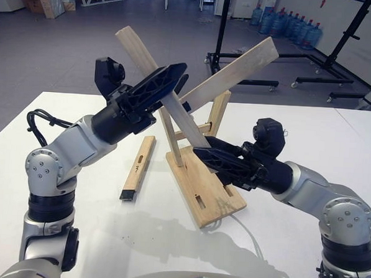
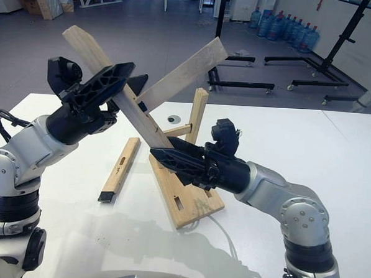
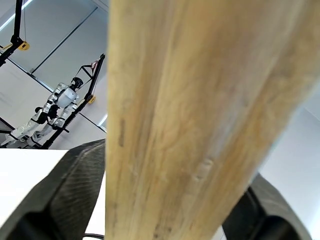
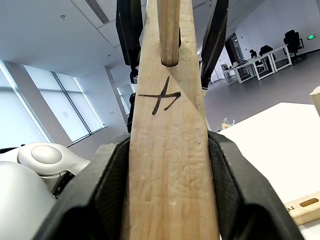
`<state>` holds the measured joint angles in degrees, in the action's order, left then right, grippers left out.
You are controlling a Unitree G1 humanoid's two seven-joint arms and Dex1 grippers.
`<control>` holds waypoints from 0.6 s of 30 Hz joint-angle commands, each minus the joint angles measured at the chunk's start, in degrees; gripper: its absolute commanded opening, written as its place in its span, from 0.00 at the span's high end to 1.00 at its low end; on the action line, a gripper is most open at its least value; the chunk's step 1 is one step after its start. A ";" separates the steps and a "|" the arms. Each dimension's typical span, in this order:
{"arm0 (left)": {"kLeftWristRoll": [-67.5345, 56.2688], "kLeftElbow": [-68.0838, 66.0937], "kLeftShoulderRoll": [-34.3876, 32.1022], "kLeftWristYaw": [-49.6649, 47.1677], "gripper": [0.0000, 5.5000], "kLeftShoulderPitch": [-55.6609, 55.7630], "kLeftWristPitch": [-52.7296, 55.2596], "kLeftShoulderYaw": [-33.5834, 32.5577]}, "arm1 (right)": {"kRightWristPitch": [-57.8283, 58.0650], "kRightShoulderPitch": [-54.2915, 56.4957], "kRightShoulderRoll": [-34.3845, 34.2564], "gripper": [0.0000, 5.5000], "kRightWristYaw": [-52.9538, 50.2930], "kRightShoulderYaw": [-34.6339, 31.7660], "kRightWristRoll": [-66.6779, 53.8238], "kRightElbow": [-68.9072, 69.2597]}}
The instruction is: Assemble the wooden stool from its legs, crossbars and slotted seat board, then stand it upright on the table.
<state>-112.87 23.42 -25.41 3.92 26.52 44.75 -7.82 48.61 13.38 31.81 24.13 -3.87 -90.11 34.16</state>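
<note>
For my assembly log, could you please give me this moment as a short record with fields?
Left tool: shut on the tilted plank, held in the air
Right tool: shut on what looks like the same plank's lower end
Second plank: crosses the tilted plank, rising toward the robot's right
Seat board: flat on the table, one upright leg standing by its far end
Loose slotted bar: lying on the table, left of the seat board
Assembly: not yet finished

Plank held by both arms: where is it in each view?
Left eye: plank slants from upper left to centre.
Right eye: same slant, left of centre.
Left wrist: runs through the middle.
Right wrist: through the middle, pen cross.
Landmark: left gripper, jaws either side of it.
</note>
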 commanded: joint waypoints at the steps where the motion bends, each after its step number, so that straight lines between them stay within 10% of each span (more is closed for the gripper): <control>1: 0.02 -0.07 -1.18 -1.28 0.52 -0.32 0.11 0.33 | -0.59 -0.27 0.02 0.63 0.56 0.50 1.05 0.19; 11: 3.83 -1.94 -3.24 -0.14 0.60 -0.66 0.19 -0.11 | -1.03 -0.46 0.03 0.63 1.17 0.62 2.90 0.12; 18: 11.59 -3.75 -4.82 4.00 0.63 -0.15 1.51 0.33 | -0.37 -2.59 2.15 0.32 4.50 1.17 7.79 0.61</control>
<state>-103.77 20.42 -29.45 7.43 26.26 45.78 -7.65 48.20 11.69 32.97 26.83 -2.32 -83.46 34.14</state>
